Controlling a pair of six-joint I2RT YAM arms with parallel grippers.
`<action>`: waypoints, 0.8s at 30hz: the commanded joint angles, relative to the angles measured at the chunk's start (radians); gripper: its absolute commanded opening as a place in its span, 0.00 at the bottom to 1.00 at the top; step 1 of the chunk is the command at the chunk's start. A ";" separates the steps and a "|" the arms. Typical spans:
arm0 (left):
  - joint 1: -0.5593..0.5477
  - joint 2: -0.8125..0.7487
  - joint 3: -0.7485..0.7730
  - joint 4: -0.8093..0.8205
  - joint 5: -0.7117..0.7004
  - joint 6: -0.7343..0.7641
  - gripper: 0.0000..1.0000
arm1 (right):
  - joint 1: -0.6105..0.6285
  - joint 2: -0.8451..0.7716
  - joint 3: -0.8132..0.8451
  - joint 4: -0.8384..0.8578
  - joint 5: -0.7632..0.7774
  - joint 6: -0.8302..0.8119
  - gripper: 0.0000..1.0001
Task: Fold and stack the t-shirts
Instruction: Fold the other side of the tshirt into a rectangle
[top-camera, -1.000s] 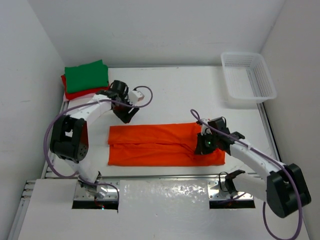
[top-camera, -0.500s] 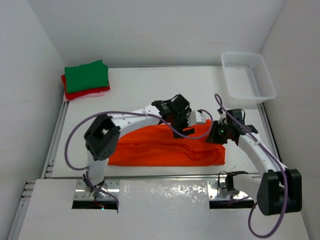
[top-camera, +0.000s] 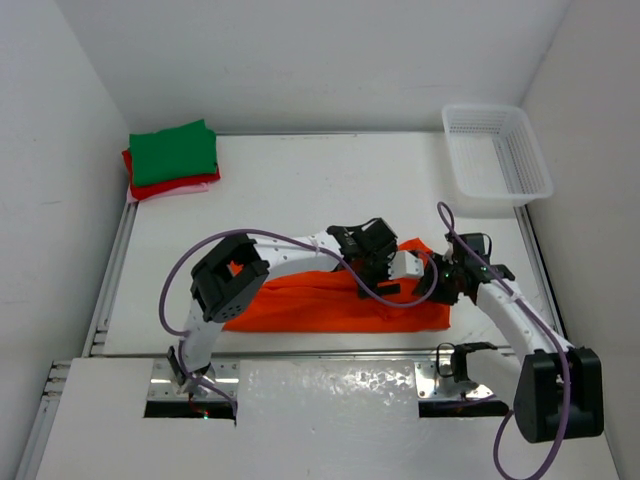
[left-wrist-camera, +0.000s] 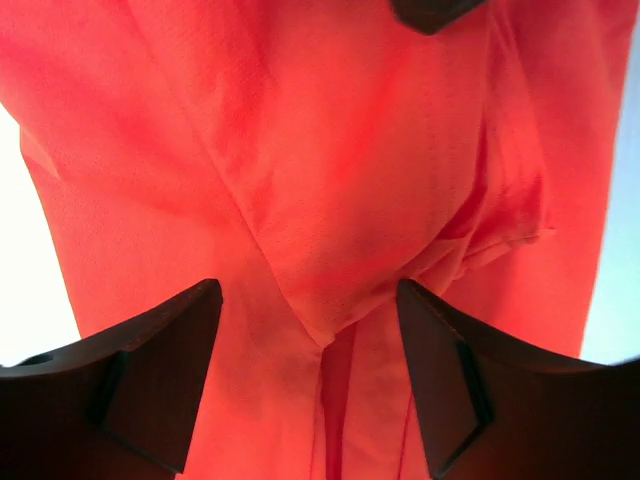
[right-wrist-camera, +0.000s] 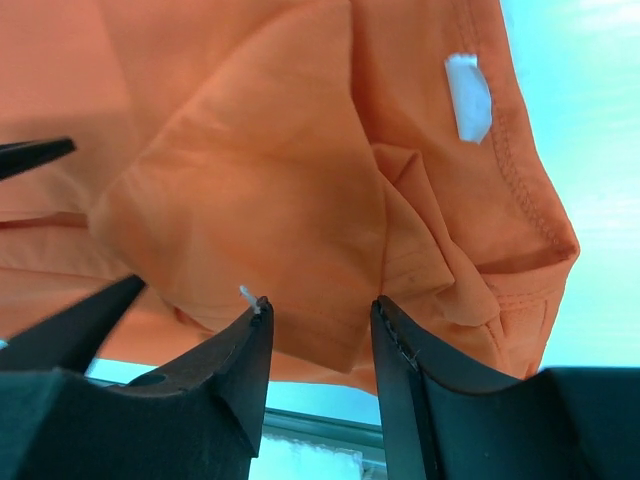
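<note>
An orange t-shirt (top-camera: 300, 300) lies as a long folded band across the near table, bunched up at its right end. My left arm reaches across it, and my left gripper (top-camera: 385, 270) (left-wrist-camera: 310, 300) hovers open over a crease in the orange cloth (left-wrist-camera: 330, 200), its jaws wide apart. My right gripper (top-camera: 440, 275) (right-wrist-camera: 320, 310) is open too, just beside the left one, with a folded flap of the shirt (right-wrist-camera: 270, 220) behind its fingers. A white label (right-wrist-camera: 467, 97) shows by the hem. A green t-shirt (top-camera: 174, 150) rests folded on a red t-shirt (top-camera: 170, 187) at the back left.
A white mesh basket (top-camera: 497, 160) stands at the back right corner. White walls close in the table on the left, back and right. The metal front rail (top-camera: 330, 352) runs just below the shirt.
My left arm has swung from the back left across to the shirt's right end. The right gripper has opened and shifted back and right. The shirt's right end is now bunched.
</note>
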 joint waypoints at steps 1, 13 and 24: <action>0.013 -0.010 -0.022 0.075 0.011 0.009 0.66 | -0.001 0.027 -0.020 0.058 0.008 0.035 0.42; 0.008 0.003 -0.055 0.095 0.061 0.009 0.13 | -0.001 0.061 -0.032 0.082 -0.037 0.037 0.19; 0.013 -0.010 0.003 0.031 0.048 0.018 0.00 | -0.001 -0.005 -0.040 0.023 -0.049 0.017 0.00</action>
